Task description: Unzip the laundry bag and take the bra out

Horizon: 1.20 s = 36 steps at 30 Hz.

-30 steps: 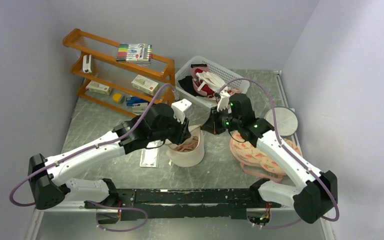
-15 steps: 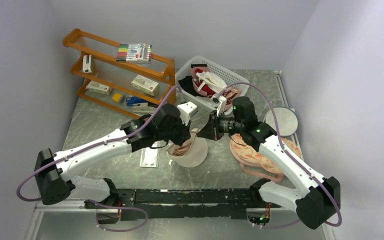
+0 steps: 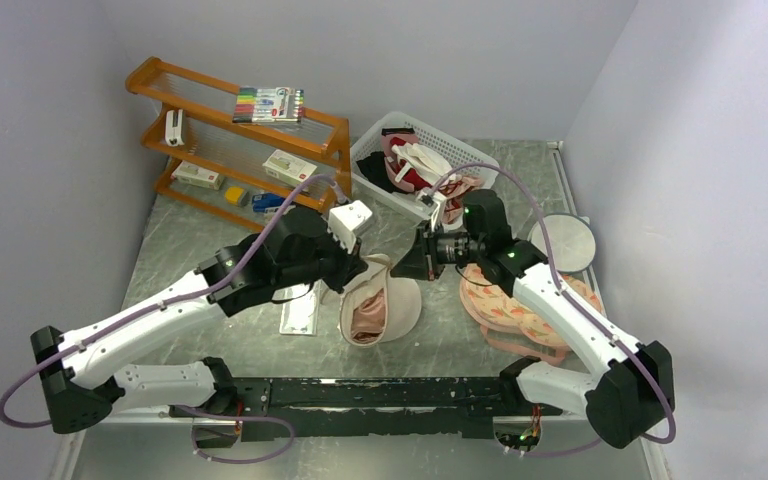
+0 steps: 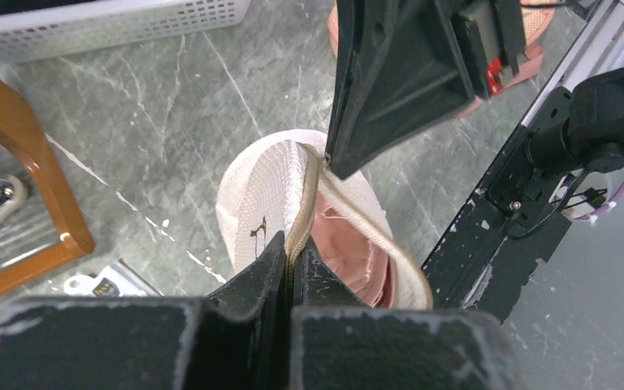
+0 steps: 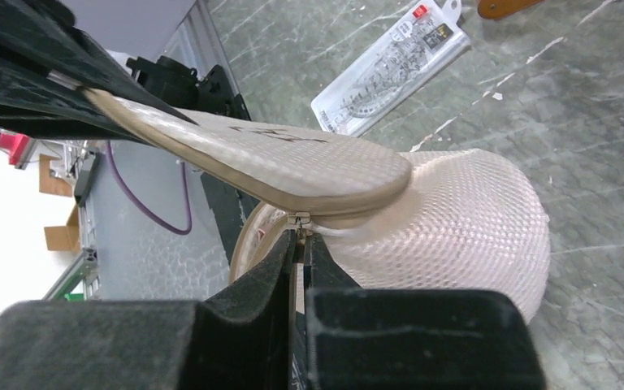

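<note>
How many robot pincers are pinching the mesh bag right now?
2. The left pincer is shut on the beige zip rim of the laundry bag. The right pincer is shut on that rim at the zip slider, a short way along from the left pincer.

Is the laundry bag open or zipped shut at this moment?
Open. The laundry bag gapes along its beige zip rim, and pink fabric shows inside. How far around the zip is undone cannot be told.
</note>
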Available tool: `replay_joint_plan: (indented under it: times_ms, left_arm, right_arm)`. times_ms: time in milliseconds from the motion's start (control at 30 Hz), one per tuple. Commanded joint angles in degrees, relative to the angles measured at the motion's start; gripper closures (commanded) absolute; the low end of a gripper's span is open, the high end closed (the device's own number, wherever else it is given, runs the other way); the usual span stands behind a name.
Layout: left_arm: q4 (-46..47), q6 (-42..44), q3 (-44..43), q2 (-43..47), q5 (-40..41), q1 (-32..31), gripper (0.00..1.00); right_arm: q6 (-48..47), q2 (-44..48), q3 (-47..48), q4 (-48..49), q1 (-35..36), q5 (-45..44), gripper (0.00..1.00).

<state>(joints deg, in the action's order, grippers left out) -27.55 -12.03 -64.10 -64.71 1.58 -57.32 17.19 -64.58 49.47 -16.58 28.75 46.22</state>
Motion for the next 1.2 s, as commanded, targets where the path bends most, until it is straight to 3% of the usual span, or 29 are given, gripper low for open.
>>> replay_joint_plan:
  times_ms: [0, 200, 500, 733, 933, 1167]
  left_arm:
    - [0.5, 6.2, -1.4, 3.7, -0.7, -0.1, 0.93]
    - [-1.7, 9.2, -2.3, 5.8, 1.2, -0.1, 0.93]
    - [-0.9, 11.6, -3.9, 7.5, 0.6, -0.1, 0.93]
    - [-1.2, 12.7, -4.7, 8.7, -1.8, -0.1, 0.93]
    - [0.7, 12.7, -4.7, 8.5, -6.7, -0.1, 0.93]
    - [2.6, 12.1, -6.3, 8.4, -9.6, -0.1, 0.93]
  right_arm:
    - [-0.8, -0.1, 0.9, -0.7, -4.1, 5.8, 1.0]
    - [0.6, -1.1, -1.4, 1.6, -10.5, 12.5, 1.0]
    - [6.0, -6.0, -3.6, 10.6, -13.3, 19.8, 1.0]
    - [2.2, -8.8, -2.7, 6.4, -13.2, 16.1, 1.0]
    - [5.2, -12.7, -3.2, 11.7, -11.7, 17.3, 0.92]
    - [5.1, -15.7, -1.2, 12.2, -10.7, 16.6, 0.92]
